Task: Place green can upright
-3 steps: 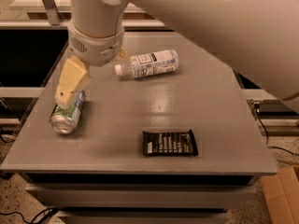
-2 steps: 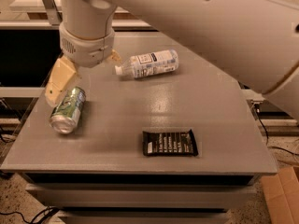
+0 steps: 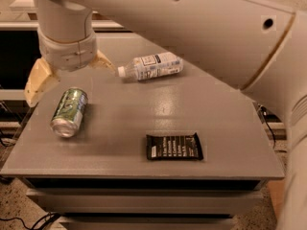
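The green can (image 3: 69,111) lies on its side on the left part of the grey table (image 3: 144,123), its silver end facing the front. My gripper (image 3: 70,73) hangs just behind and above the can, open and empty. One tan finger (image 3: 39,82) is past the table's left edge, beside the can's far end. The other finger (image 3: 103,61) shows to the right of the wrist. Neither finger touches the can.
A clear plastic bottle with a white label (image 3: 152,66) lies on its side at the back middle. A black snack packet (image 3: 173,146) lies flat near the front edge. My large white arm (image 3: 201,28) spans the top and right of the view.
The gripper has shifted left from over the can, and its left finger now sits off the table's left edge. The can has stayed lying on its side.
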Robot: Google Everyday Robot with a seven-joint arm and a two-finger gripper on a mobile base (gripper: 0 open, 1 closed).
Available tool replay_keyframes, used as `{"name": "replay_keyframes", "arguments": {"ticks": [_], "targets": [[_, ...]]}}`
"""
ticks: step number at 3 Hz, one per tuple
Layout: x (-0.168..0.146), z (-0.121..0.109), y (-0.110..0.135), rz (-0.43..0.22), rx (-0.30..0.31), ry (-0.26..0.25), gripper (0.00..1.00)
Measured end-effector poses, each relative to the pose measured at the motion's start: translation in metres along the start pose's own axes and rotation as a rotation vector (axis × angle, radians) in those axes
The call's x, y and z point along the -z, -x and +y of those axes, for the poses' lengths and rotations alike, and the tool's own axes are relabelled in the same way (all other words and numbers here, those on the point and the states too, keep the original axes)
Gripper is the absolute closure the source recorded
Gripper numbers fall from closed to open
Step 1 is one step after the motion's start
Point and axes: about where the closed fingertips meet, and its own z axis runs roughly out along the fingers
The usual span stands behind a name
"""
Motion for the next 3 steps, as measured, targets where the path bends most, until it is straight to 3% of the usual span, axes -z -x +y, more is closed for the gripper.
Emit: {"name": "replay_keyframes", "arguments": {"ticks": [3], "targets": [[-0.015, 0.034, 0.002, 0.028, -0.259, -0.042, 0.0]]}}
